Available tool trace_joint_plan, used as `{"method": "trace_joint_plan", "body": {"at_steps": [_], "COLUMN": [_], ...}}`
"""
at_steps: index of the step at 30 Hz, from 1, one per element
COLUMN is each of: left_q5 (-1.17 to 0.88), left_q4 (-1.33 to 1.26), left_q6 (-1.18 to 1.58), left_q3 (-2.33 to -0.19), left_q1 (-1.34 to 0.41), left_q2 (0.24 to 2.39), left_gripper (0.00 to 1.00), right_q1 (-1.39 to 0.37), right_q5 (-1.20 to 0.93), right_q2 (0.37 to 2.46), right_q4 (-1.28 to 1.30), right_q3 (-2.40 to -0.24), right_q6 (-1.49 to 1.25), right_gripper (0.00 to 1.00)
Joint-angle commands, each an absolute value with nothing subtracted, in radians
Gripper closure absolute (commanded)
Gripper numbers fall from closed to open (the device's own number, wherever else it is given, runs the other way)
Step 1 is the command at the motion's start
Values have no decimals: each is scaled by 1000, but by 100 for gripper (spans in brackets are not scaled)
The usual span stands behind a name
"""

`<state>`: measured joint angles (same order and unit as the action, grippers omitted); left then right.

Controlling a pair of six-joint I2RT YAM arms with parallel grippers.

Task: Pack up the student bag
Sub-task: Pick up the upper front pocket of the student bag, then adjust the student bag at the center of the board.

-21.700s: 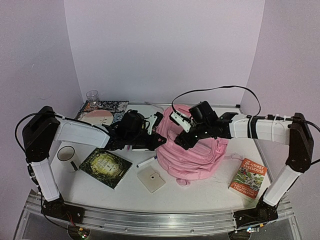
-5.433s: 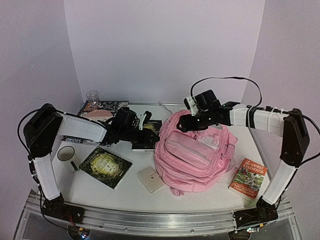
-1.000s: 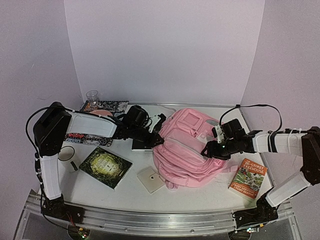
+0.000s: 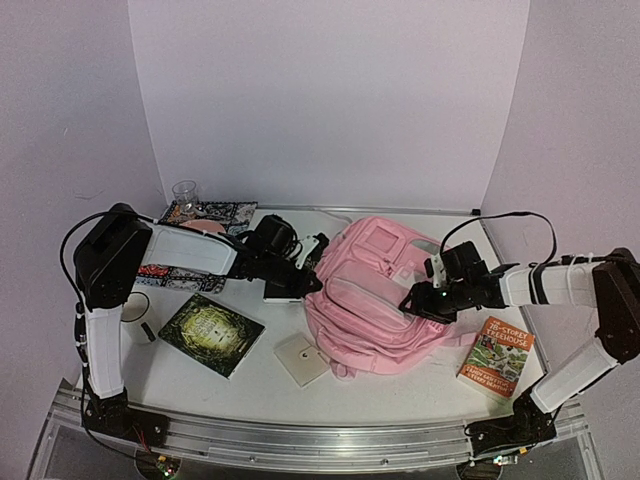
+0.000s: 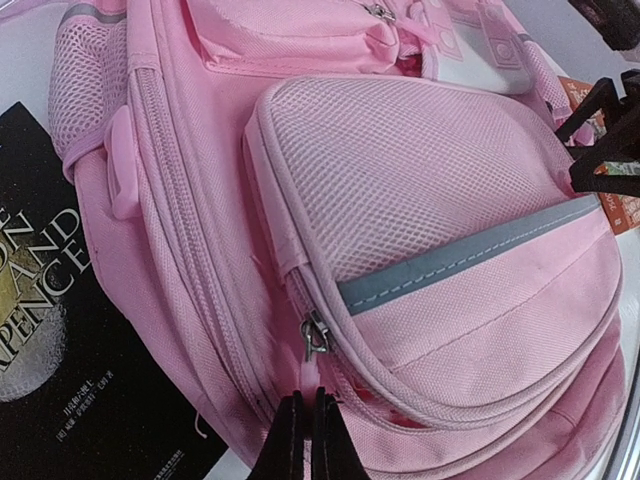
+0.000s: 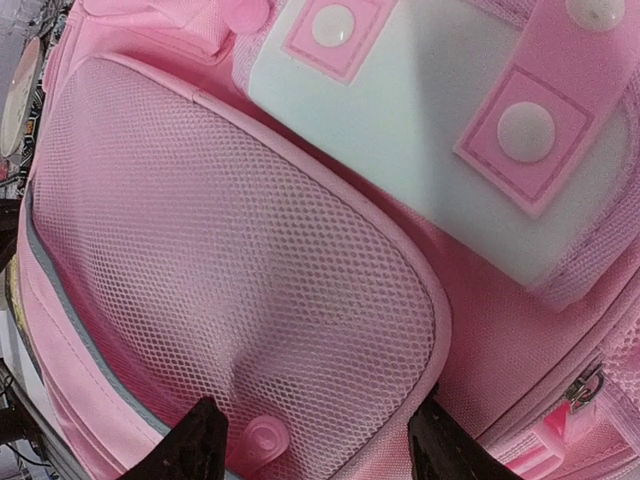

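The student bag (image 4: 372, 292), a big pale-pink backpack, lies on its back mid-table with its mesh front pocket (image 5: 420, 170) facing up. At its left side my left gripper (image 4: 311, 266) is shut on the pink pull tab (image 5: 308, 374) hanging from a metal zip slider (image 5: 314, 336). In the left wrist view that gripper (image 5: 305, 440) has both fingers pressed together on the tab. My right gripper (image 4: 414, 300) is at the bag's right side. In its wrist view the right gripper (image 6: 325, 445) stands open over the mesh pocket (image 6: 240, 290), holding nothing.
A black book (image 4: 283, 291) lies under my left wrist, against the bag. In front sit a dark green book (image 4: 210, 333) and a white square card (image 4: 302, 359). An orange paperback (image 4: 497, 357) is at the right. A mug (image 4: 132, 307), glass (image 4: 184, 192) and patterned book (image 4: 205, 213) stand far left.
My left gripper has closed onto the zip's pull tab. The right gripper has edged slightly left against the bag. The bag has not moved in the last second.
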<state>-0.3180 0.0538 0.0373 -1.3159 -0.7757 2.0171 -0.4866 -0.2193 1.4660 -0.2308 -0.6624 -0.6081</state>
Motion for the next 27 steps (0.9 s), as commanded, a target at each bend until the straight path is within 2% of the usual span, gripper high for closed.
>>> {"method": "trace_joint_plan", "body": {"at_steps": [1,8,14,27], "left_q5": [-348,-344,-264,-357], "left_q4": [88,154,224,308], "left_q6": [33,45,57,116], "left_q3": [-1321,-1257,-1196,-1284], "left_q1": [-784,-795,-794,-836], "left_q2": [1968,1889,1835,1827], "left_gripper": [100,100,100,100], "right_q1": [-492,-494,-496,-564], "right_q5": [-241,-181,-142,-27], "right_q2": [1486,1490,1498,1565], "right_q4": [-293,-327,-354,-386], "right_q3": [-673,-702,-720,-822], "right_q6": [-647,-706,-737,-764], "right_gripper": [42,47,50,54]}}
